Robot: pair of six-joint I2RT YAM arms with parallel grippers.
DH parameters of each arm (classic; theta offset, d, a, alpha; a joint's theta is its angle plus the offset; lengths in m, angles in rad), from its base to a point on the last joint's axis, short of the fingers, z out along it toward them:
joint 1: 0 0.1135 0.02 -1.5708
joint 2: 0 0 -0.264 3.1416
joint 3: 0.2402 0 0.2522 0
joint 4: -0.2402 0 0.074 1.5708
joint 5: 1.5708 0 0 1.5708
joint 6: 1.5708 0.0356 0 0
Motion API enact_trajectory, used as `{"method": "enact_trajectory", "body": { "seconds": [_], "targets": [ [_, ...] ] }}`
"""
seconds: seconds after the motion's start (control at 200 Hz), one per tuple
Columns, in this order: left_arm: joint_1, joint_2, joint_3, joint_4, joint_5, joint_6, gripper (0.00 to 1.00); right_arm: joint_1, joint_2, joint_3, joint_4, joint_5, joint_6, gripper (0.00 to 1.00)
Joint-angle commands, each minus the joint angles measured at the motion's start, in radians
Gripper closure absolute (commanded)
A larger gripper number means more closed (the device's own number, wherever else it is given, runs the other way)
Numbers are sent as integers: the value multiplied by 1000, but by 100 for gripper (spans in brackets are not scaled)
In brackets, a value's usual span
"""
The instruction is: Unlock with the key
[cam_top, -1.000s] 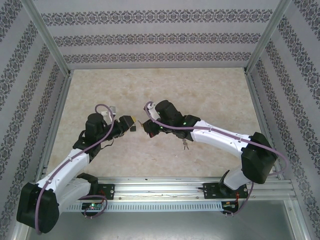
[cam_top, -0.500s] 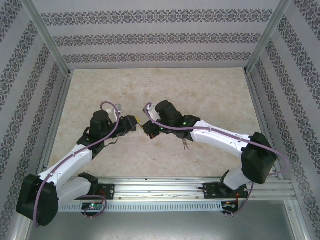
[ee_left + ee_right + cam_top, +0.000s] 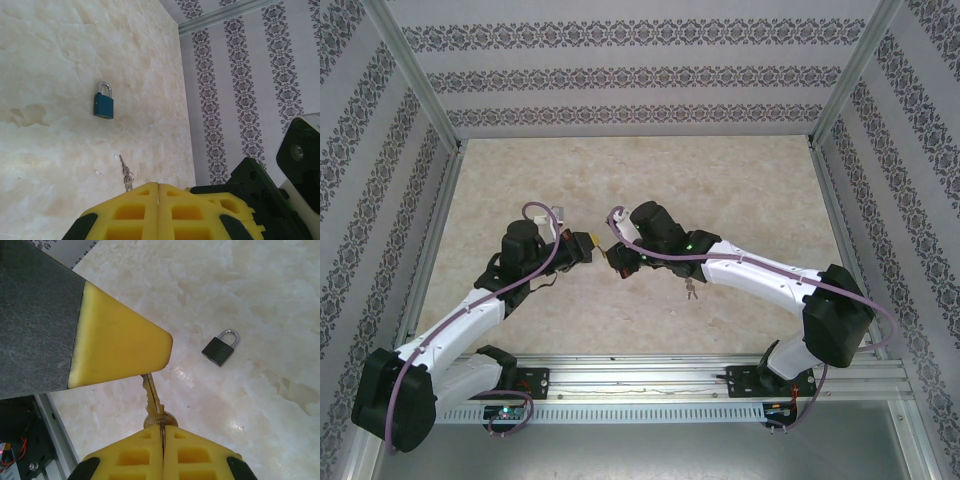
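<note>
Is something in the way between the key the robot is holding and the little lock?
Nothing visible. The key, pinched in the right gripper, has just bare table between it and the lock. The left gripper sits close by the key's tip, on the side away from the lock.

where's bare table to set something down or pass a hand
Bare: the far half of the table up to the back wall, and the near strip between the arm bases. Crowded: the middle, where left end effector and right end effector nearly meet, and around the spare keys beside the right arm.
</note>
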Motion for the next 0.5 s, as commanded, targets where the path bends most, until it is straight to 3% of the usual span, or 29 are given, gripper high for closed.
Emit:
{"method": "enact_trajectory", "body": {
  "seconds": [0.0,0.065,0.15,0.26,0.495],
  "targets": [
    [-16,-7,45,-35,-29,20,100,7,-18,23,-9,34,-18,81],
    [-15,-18,75,-126,-71,39,100,8,-35,19,-29,86,-35,70],
    [-16,-32,120,-246,-118,57,100,17,-70,20,-61,178,-61,64],
    [-16,-33,180,-374,-153,63,100,53,-107,31,-89,284,-111,59],
    [-16,-35,226,-442,-157,35,100,150,-82,59,-84,429,-201,51]
  ]
}}
